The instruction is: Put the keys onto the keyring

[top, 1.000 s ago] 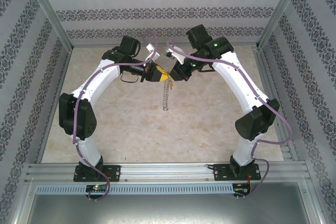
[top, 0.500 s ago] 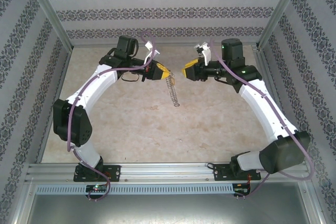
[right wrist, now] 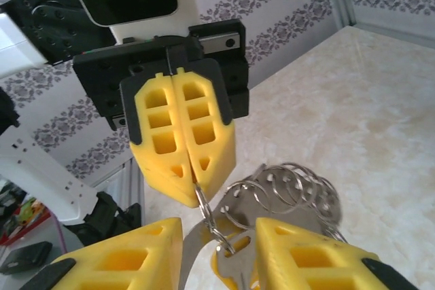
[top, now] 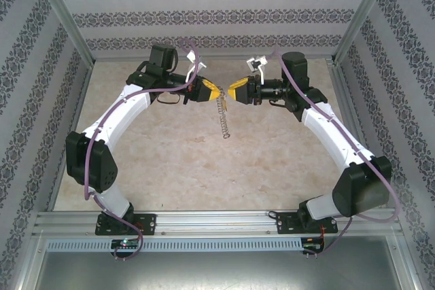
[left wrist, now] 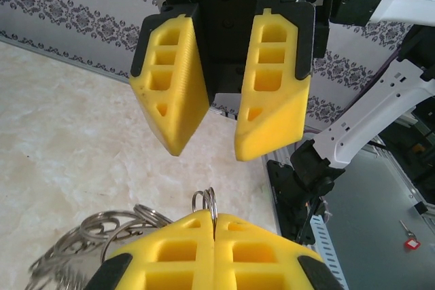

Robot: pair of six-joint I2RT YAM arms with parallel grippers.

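Your left claw [top: 212, 91] is clamped tight, its yellow fingers pressed flat together with no gap. It is gripping the keyring [top: 223, 119] by one thin wire loop right at the fingertips. From the left wrist view, that loop [left wrist: 206, 200] pokes up out of the seam of the left claw [left wrist: 214, 216], and the rest of the bunch of silvery loops fans out low and to the left.

From above, the keyring hangs below the left fingertips as a slim, slightly slanted chain of loops over the pale table [top: 272, 161]. You cannot tell from that view whether its lower end touches the surface.

Your right claw [top: 233, 91] faces the left one nose to nose, near but not touching. Its fingers stand parted, and in the left wrist view the gap of the right claw [left wrist: 207, 155] holds nothing.

From the right wrist view, the left claw [right wrist: 194, 191] sits straight ahead. The pinched loop drops from its tip into the space between the fingertips of your right claw [right wrist: 217, 225], and the keyring [right wrist: 285, 188] spreads off to the right above the right-hand finger. Flat grey metal pieces hang there between those fingertips. Whether one of them is the key, you cannot tell.
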